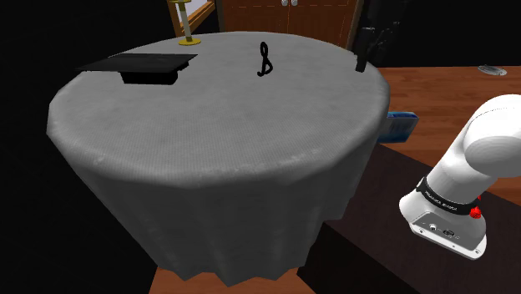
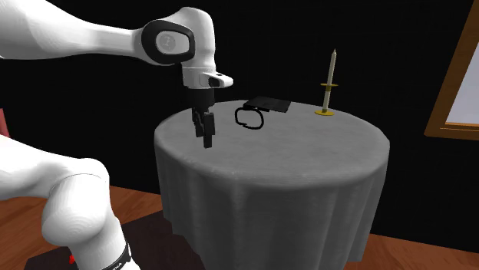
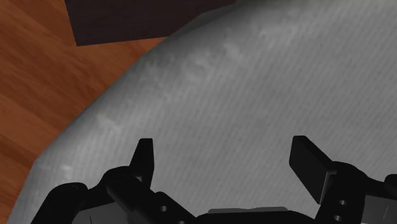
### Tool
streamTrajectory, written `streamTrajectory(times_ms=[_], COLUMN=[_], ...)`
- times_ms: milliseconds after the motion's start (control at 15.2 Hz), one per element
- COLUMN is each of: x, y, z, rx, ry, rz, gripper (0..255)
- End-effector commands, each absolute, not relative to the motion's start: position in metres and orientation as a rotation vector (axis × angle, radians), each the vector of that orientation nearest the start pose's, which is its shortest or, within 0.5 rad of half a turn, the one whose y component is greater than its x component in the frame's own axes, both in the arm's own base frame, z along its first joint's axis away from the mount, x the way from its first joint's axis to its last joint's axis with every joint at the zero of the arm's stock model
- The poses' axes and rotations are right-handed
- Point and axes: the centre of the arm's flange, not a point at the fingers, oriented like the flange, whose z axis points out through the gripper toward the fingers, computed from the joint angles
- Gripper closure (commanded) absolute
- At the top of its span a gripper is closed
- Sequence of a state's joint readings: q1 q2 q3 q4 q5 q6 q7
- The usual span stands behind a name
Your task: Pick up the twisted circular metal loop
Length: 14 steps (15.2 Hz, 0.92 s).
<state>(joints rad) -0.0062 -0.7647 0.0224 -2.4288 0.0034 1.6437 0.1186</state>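
Fig.: Gripper hangs over the table just inside the edge on the arm's side. Jaws are spread w/ nothing btwn them and bare cloth beneath. The loop, black, stands upright further in, toward the far edge, untouched and well apart from the gripper. Status, as judged: approach only. Reach, descent, grasp & lift are all left. Flat black board and candle sit by the far edge. Loop's twist is hard to make out, being thin and dark. Candle's top is cut off in the shoulder view.
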Motion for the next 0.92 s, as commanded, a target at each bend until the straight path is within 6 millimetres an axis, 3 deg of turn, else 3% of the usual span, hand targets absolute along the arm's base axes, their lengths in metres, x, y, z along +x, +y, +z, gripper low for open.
streamTrajectory(times_ms=[0, 858], x=[0.317, 0.455], y=[0.007, 0.096], z=[0.556, 0.598], rx=[-3.15, -3.015], ry=[0.172, 0.641], rz=[0.031, 0.14], gripper=[0, 0])
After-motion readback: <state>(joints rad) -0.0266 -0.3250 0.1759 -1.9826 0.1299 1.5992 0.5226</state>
